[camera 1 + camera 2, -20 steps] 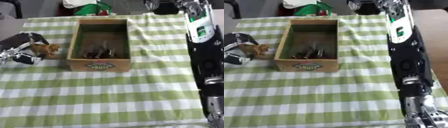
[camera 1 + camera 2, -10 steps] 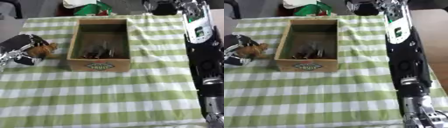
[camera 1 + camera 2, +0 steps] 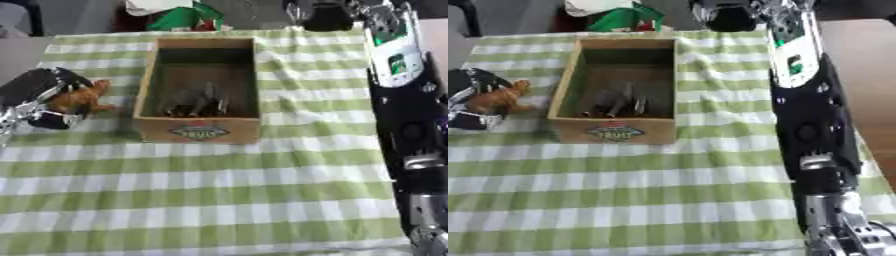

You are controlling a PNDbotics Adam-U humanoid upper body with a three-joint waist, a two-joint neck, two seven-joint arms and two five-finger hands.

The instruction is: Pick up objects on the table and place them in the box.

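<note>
Orange toy in the left robot hand, box just to its right

The small orange toy (image 3: 80,96) sits grasped in the left robot hand (image 3: 39,102), curled round it above the bench (image 3: 219,200); the box (image 3: 199,131) lies immediately rightward; right robot hand (image 3: 846,240) far off, grip unclear.

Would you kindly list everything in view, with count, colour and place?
Box: one, brown wood with a label on its near side, centre of the cloth.
Grey objects: a small pile, count unclear, inside the box.
Toy: one, orange-brown animal shape, left of the box, in the left robot hand.
Cloth: one, green and white checks, covering the table.
Green and white thing: beyond the far edge.
Left robot hand: black and silver, curled round the toy.
Right arm: black, along the right side.
Right robot hand: black and silver, upper right.
</note>
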